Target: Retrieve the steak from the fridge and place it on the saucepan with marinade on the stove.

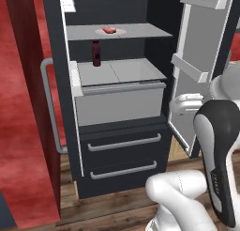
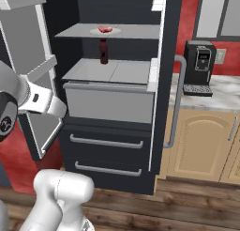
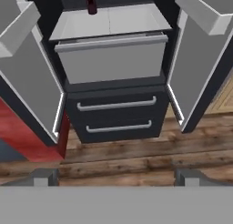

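1. The fridge (image 1: 117, 145) stood with both doors open; the steak (image 1: 109, 30) lay on a pale plate (image 1: 121, 33) on the upper shelf (image 1: 150, 32), above a dark red bottle (image 1: 96, 53).
2. The gripper (image 3: 116, 175) was spread wide, empty, aimed at the lower drawers, well short of the meat.
3. The steak looked small, flat, soft, probably light and slippery; pinching across its narrow sides from above seemed best.

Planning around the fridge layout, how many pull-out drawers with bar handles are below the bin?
2: the upper drawer sits directly under the light grey bin, and the lower drawer sits beneath it, near the floor. Both are shut.
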Controlling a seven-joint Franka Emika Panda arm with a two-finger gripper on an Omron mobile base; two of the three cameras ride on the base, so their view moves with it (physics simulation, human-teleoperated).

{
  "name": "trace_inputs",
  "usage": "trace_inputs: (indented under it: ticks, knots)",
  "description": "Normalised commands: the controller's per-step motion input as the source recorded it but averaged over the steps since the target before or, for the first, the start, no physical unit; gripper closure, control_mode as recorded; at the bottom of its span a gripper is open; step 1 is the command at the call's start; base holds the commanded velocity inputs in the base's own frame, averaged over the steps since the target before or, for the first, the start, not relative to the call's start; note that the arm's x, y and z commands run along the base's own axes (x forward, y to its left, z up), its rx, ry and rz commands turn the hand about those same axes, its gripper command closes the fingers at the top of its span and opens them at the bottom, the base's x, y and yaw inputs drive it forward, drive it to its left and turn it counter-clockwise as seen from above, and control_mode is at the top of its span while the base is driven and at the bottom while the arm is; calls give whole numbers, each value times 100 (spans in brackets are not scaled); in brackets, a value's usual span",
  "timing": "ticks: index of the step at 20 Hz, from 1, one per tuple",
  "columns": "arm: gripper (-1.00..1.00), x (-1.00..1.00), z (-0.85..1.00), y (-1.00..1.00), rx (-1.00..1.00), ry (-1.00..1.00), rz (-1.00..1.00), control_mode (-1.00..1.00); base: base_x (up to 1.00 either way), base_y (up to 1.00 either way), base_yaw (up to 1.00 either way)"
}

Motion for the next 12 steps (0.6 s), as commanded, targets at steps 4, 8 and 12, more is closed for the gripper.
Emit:
trace_inputs:
  ticks: [4,8,12]
  knots:
    - [-100,-79,1,-1,-1,3,-1,-100,0,0,0]
    - [-100,-1,10,0,0,12,3,-100,0,0,0]
    - [-100,2,2,9,-1,18,1,-100,0,0,0]
